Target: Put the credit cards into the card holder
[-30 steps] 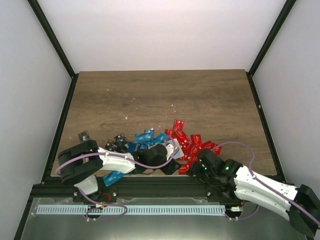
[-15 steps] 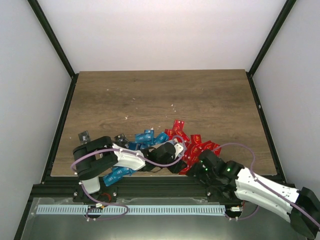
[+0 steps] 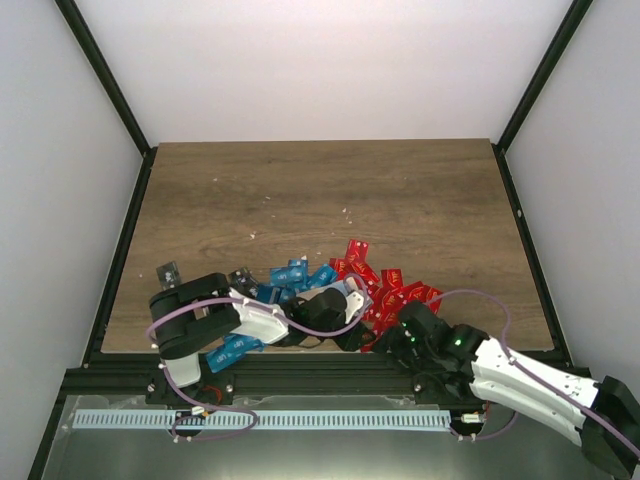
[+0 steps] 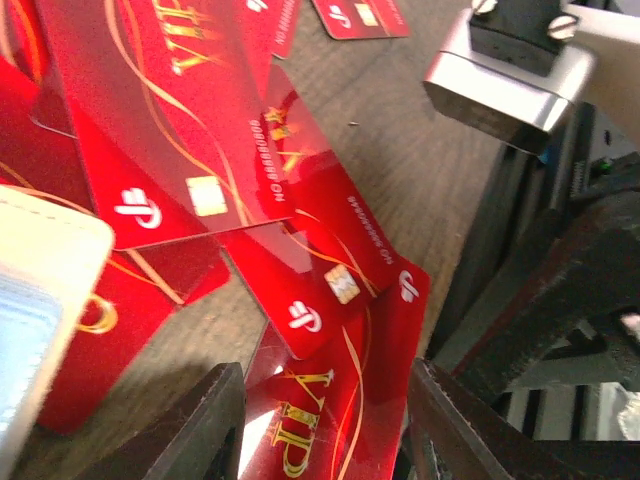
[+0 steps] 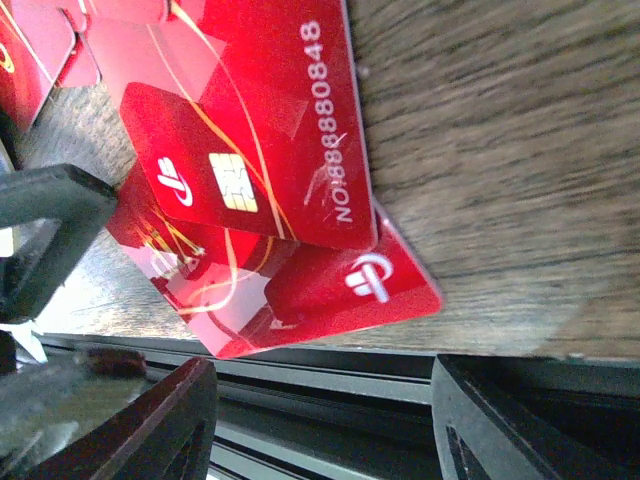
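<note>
Far from done: many cards (image 3: 385, 290) loose on table (image 3: 330, 190); holder (image 4: 40, 255) contents unclear. Left claw (image 4: 325, 380), right claw (image 5: 320, 375) open, empty, above red cards.

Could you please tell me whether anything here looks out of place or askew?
The credit cards lie strewn in an overlapping heap at the table's near edge, at every angle. One red card sits with its corner right at that edge, and one dark card lies apart at the far left.
</note>
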Controlling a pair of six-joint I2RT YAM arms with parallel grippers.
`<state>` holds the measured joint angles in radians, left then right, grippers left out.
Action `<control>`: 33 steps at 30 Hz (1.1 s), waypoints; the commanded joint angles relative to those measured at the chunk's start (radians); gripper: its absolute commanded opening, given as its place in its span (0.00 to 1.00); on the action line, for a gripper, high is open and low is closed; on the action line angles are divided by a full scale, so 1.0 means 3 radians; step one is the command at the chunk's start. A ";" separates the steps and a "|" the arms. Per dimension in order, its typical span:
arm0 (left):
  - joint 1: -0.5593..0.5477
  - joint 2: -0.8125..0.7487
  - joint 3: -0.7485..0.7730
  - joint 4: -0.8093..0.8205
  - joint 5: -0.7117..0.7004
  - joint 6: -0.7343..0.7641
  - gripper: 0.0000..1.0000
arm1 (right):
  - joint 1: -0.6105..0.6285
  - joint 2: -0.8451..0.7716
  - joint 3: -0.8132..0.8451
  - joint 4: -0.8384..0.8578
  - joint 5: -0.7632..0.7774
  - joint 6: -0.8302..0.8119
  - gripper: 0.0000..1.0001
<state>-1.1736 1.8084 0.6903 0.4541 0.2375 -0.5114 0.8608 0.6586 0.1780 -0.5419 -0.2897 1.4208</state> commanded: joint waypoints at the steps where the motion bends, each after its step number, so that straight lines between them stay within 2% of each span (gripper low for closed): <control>1: -0.0058 0.0157 -0.0129 0.0024 0.0308 -0.0146 0.47 | 0.0007 -0.0073 -0.0122 0.0339 0.0191 0.0181 0.60; 14: -0.0137 0.0226 -0.0352 0.0563 0.0643 -0.0411 0.47 | 0.0010 -0.0304 -0.0256 0.0482 0.0483 0.0380 0.53; 22: -0.0185 0.0152 -0.0435 0.0697 0.0855 -0.0462 0.46 | 0.0009 -0.0195 -0.0368 0.0709 0.0392 0.0448 0.49; 28: -0.0235 0.0168 -0.0467 0.0872 0.1073 -0.0532 0.46 | 0.0009 -0.0241 -0.0378 0.0612 0.0383 0.0468 0.42; 33: -0.0242 0.0177 -0.0505 0.1008 0.1136 -0.0594 0.46 | 0.0009 -0.0322 -0.0474 0.0703 0.0369 0.0519 0.31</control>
<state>-1.1831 1.8412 0.5560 0.7532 0.4221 -0.6838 0.8730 0.6079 0.1287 -0.4431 -0.2440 1.5410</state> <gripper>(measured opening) 0.464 0.347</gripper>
